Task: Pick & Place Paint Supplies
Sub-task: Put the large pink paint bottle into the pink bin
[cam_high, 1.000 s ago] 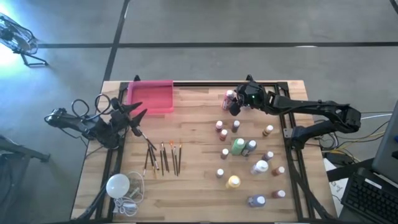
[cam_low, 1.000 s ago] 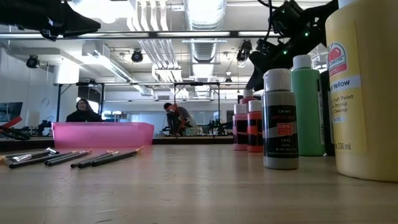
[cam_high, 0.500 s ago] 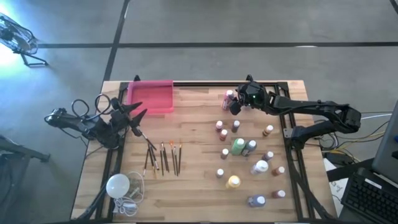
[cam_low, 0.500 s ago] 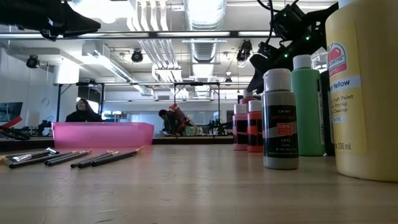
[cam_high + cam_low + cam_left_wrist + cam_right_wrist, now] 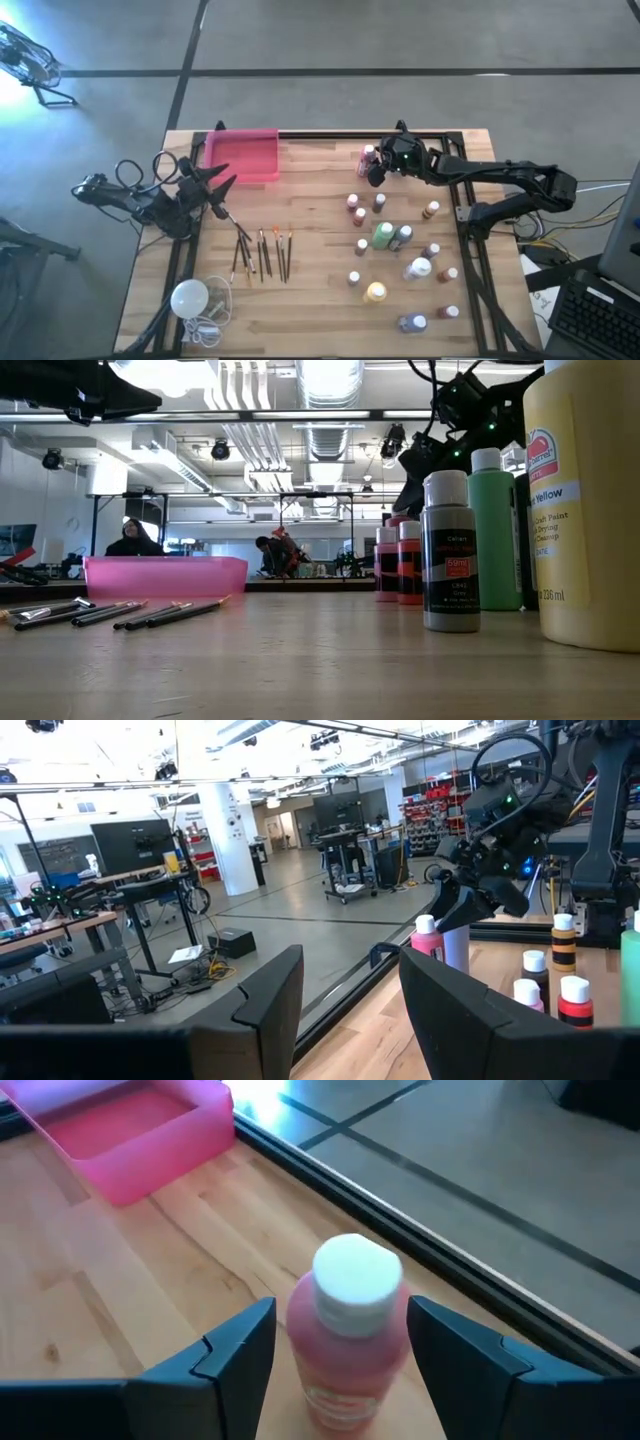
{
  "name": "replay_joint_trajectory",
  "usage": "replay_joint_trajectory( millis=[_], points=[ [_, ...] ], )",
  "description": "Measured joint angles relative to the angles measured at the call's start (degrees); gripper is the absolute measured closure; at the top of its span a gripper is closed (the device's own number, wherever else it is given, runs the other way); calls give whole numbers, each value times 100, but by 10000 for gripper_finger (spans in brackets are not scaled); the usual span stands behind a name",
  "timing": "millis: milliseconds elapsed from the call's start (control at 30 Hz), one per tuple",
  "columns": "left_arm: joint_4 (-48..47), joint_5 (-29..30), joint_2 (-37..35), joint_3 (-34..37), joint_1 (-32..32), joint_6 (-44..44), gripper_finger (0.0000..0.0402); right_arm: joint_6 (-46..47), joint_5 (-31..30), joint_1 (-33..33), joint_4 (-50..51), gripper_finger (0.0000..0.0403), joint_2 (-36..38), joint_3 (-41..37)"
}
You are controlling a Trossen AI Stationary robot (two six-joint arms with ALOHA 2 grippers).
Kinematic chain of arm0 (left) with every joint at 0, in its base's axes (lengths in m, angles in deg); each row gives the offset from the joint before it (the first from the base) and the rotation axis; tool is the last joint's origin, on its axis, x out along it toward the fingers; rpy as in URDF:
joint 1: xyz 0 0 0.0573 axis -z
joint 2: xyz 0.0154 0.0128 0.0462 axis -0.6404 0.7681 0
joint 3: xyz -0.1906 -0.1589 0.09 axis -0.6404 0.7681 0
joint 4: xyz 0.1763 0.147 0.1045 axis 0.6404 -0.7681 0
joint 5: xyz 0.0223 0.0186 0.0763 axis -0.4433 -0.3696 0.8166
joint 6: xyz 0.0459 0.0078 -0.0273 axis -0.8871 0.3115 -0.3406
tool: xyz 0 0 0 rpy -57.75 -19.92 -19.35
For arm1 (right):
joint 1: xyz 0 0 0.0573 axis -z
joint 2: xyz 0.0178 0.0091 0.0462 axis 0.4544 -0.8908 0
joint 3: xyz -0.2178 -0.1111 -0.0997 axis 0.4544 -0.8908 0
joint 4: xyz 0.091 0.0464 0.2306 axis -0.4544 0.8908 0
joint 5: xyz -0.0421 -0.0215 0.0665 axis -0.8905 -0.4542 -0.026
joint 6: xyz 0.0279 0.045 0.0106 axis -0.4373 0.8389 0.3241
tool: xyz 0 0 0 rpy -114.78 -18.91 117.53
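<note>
Right hand (image 5: pixel 374 168) sitting right over the pink bottle (image 5: pixel 347 1342), fingers (image 5: pixel 237 1352) spread on both sides with clear gaps, nothing gripped yet. Bottle standing upright between them, long axis vertical, white cap (image 5: pixel 356 1270) poking up toward the wrist, so probably just a straight squeeze inward from here. Smooth round plastic body, cap slightly faceted, likely a bit slippery if pinched too high. Way closer to this arm than the other one. Left hand (image 5: pixel 222 192) parked well off at the far side of the counter (image 5: pixel 320 210), also open and empty, pointing roughly at the pink tray (image 5: pixel 242 155). Tray lies well beyond the bottle, translucent pink plastic with low walls. Rest of the bottles (image 5: pixel 384 235) clustered back toward the right arm's base, thin brushes (image 5: pixel 262 252) lying flat nearer the left hand. Counter is pale wood planks.
</note>
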Motion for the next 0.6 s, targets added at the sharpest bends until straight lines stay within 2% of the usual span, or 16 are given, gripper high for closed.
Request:
replay_joint_trajectory(
  millis=[167,333,600],
  points=[
    [1,0,0,0,-1,0,227,-172,-124,4,-292,169,-325,24],
    [-2,0,0,0,-2,2,227,-210,-170,3,-330,164,-301,12],
    [0,1,0,0,-2,2,227,-190,-165,4,-324,194,-144,4]
  ],
)
